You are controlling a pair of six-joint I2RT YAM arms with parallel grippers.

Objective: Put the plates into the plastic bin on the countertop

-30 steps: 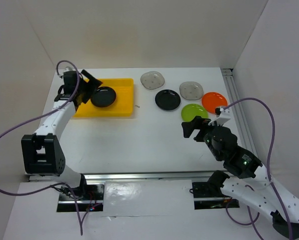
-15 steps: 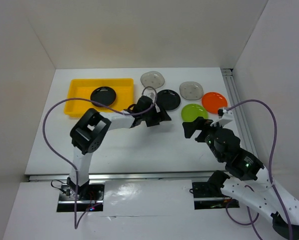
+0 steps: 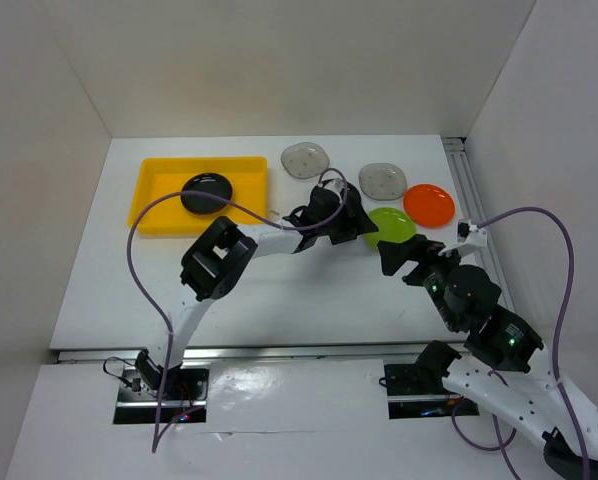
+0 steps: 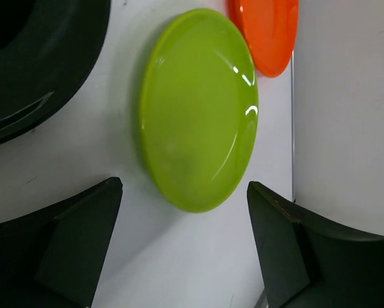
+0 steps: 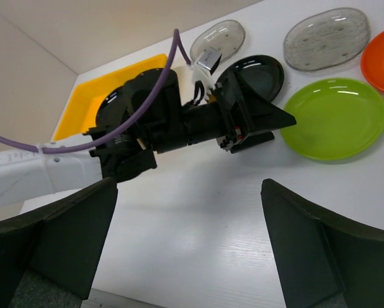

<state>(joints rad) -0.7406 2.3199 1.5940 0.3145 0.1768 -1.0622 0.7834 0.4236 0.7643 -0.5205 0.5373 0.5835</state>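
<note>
The yellow plastic bin (image 3: 154,205) stands at the back left with one black plate (image 3: 206,192) in it. My left gripper (image 3: 364,228) is open and empty, low over the countertop, just left of a lime green plate (image 3: 397,224). In the left wrist view (image 4: 185,250) that green plate (image 4: 198,109) lies ahead of the jaws, with an orange plate (image 4: 266,35) beyond and a second black plate (image 4: 38,58) to the left. My right gripper (image 3: 404,262) is open and empty, in front of the green plate (image 5: 336,119).
Two translucent grey plates (image 3: 306,159) (image 3: 382,180) lie at the back, and the orange plate (image 3: 429,205) lies right of the green one. A metal rail (image 3: 469,190) runs along the right wall. The left arm (image 3: 269,238) stretches across mid-table.
My left arm has left the black plate in the bin and swung right across the table to the green plate. My right gripper has shifted slightly right.
</note>
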